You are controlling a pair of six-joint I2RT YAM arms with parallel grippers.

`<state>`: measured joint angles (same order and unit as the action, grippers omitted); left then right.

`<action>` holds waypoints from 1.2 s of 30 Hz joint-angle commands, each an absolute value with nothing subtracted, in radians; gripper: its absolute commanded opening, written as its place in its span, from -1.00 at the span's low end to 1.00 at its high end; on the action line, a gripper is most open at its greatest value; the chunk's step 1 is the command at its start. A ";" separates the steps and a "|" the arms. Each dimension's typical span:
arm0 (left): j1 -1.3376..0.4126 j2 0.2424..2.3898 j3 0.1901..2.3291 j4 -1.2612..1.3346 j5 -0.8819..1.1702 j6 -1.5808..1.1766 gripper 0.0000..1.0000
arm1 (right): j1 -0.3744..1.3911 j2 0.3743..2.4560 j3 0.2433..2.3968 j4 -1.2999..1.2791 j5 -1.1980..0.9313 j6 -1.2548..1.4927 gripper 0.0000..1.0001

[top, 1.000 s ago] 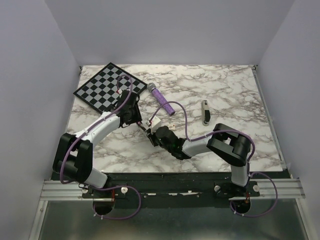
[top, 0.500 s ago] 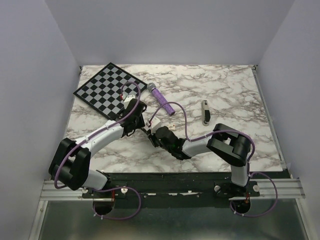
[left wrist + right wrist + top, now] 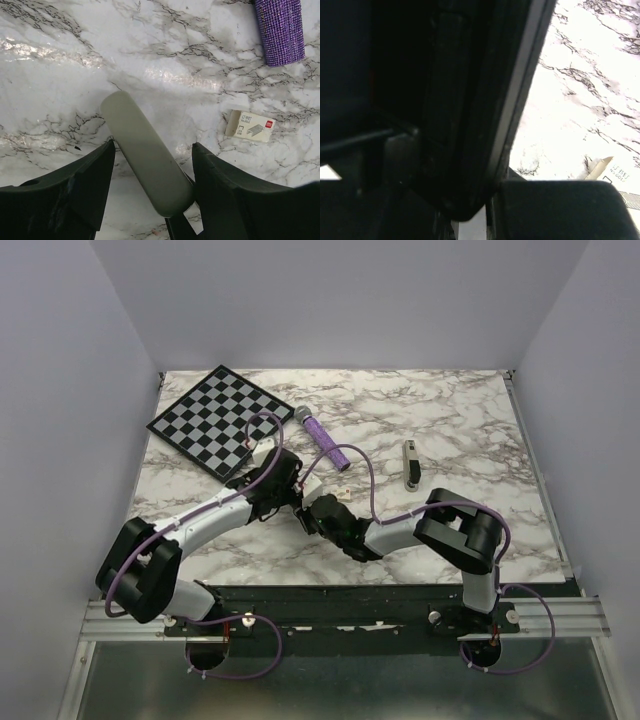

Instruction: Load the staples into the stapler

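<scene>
Left pincer (image 3: 152, 146): fingers apart, straddling the stapler's (image 3: 142, 150) pale grey top arm without clamping it.
Right pincer (image 3: 306, 508): seems clamped on the stapler's dark body, though its own view is nearly blocked.
Staples: not visible in any view; I cannot tell whether they sit in the channel.
Risk, jam: the unheld top arm may drop on a crooked strip.
Risk, twist: a nudge from the left fingers could turn the stapler in the right grip.
Risk, scatter: loose staples could slide across the counter (image 3: 60, 65) toward the cream box (image 3: 250, 126).

The table (image 3: 60, 60) shows a glossy, smooth marble pattern, the stapler (image 3: 145, 160) has a pale matt plastic top, the purple tube (image 3: 279, 30) is rough and glittery, and the small box (image 3: 250, 126) is probably matt printed card.
</scene>
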<state>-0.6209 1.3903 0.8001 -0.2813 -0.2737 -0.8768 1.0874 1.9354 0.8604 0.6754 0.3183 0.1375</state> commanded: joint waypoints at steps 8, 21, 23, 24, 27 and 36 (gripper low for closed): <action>-0.641 1.266 0.816 -0.313 -0.160 -0.904 0.65 | 1.083 1.931 0.851 0.721 0.328 0.153 -0.81; -0.365 1.120 0.853 -0.360 -0.080 -0.801 0.90 | 1.081 1.930 0.876 0.660 0.319 0.152 -0.64; -0.338 1.091 0.871 -0.390 -0.101 -0.781 0.96 | 1.078 1.930 0.877 0.649 0.319 0.152 -0.64; -0.309 1.080 0.888 -0.396 -0.107 -0.766 0.96 | 1.078 1.930 0.879 0.646 0.316 0.152 -0.63; -0.267 1.042 0.920 -0.425 -0.152 -0.710 0.96 | 1.074 1.937 0.891 0.624 0.311 0.152 -0.57; -0.236 0.856 0.893 -0.373 -0.365 -0.482 0.96 | 1.063 1.934 0.956 0.491 0.272 0.150 0.03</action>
